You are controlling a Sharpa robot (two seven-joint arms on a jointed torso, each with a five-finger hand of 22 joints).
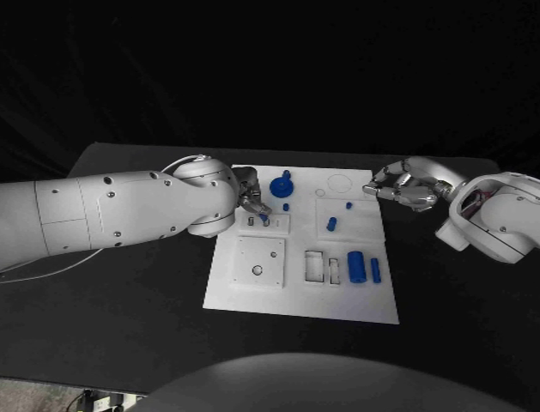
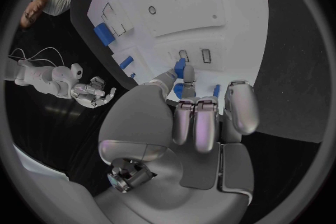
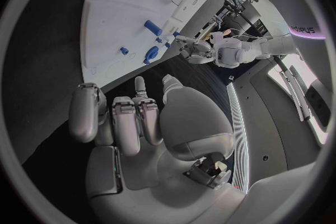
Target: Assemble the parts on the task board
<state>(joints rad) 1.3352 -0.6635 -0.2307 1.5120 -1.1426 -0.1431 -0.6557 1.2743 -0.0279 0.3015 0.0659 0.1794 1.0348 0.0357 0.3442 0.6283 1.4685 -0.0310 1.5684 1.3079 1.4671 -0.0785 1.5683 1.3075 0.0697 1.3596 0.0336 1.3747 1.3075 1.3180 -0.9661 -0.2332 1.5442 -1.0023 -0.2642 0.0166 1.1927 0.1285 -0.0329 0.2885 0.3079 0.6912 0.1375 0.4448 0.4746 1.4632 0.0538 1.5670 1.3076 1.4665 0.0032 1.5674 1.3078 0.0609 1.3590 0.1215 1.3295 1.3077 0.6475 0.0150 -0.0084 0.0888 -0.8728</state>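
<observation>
L hand (image 2: 199, 117) pinches blue part (image 2: 181, 70) — board (image 1: 344, 296).

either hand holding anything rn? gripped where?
Left hand pinches a small blue part by its upper end, over the white board. Right hand holds nothing, fingers curled, beside the board's edge.

Lettering on the robot's own body perhaps reads "sharpa".

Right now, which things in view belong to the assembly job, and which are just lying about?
Job:
- task board
- small blue part pinched by the left hand
- blue parts on the board: knob, two cylinders, short peg
- right hand, off the board

Lying about:
- nothing on the black table
</observation>
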